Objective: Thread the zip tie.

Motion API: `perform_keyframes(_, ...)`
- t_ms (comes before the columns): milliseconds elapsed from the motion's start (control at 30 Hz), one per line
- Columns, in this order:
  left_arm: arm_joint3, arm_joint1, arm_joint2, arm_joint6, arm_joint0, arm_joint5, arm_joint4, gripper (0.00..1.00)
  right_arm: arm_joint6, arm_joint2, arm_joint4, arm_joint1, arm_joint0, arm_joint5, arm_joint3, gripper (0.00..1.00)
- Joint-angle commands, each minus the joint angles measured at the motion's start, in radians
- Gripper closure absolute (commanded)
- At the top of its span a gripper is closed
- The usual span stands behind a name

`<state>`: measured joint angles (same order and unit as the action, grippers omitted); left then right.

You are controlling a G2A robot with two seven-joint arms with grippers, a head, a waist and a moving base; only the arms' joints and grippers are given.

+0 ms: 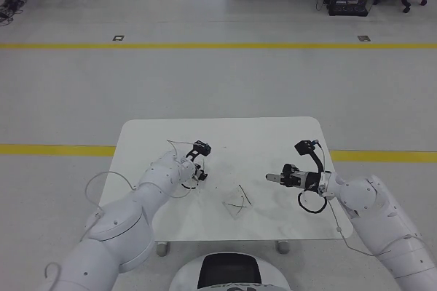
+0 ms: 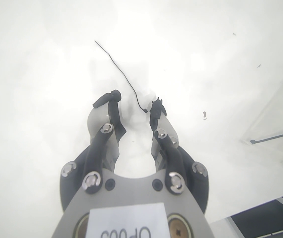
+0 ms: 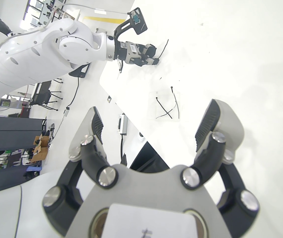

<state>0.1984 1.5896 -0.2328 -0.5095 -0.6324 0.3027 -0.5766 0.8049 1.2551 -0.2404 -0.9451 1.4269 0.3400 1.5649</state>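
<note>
Left arm (image 1: 124,225) and right arm (image 1: 382,207) glossy white, thin loose cables (image 1: 95,188), black camera brackets (image 1: 306,148) at wrists; left gripper (image 2: 135,99), right gripper (image 3: 155,107) grey metal, black links, silver screws, white label; left pads (image 2: 156,108) have frayed black tape.

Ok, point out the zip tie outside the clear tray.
Left wrist view: the zip tie lies on the table, head beside the left gripper, apart from the tray.

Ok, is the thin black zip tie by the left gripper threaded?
Unthreaded: the thin black zip tie lies as one open strand, tail far from its head, which sits between the left gripper's open fingers.
</note>
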Motion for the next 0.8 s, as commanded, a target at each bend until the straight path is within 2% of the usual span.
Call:
perform_keyframes(0, 0.002, 0.001, 0.001, -0.001, -0.001, -0.001, 0.0, 0.71, 0.0, 0.0, 0.0, 0.0, 0.0, 0.0, 0.0, 0.0)
perform_keyframes(333, -0.002, 0.005, -0.009, -0.007, 0.0, -0.007, 0.034, 0.77, 0.0, 0.0, 0.0, 0.0, 0.0, 0.0, 0.0, 0.0)
perform_keyframes(500, -0.002, 0.008, -0.015, -0.008, 0.002, -0.01, 0.051, 0.77, 0.0, 0.0, 0.0, 0.0, 0.0, 0.0, 0.0, 0.0)
perform_keyframes(767, -0.003, 0.013, -0.008, -0.027, 0.002, -0.053, 0.044, 0.75, 0.0, 0.0, 0.0, 0.0, 0.0, 0.0, 0.0, 0.0)
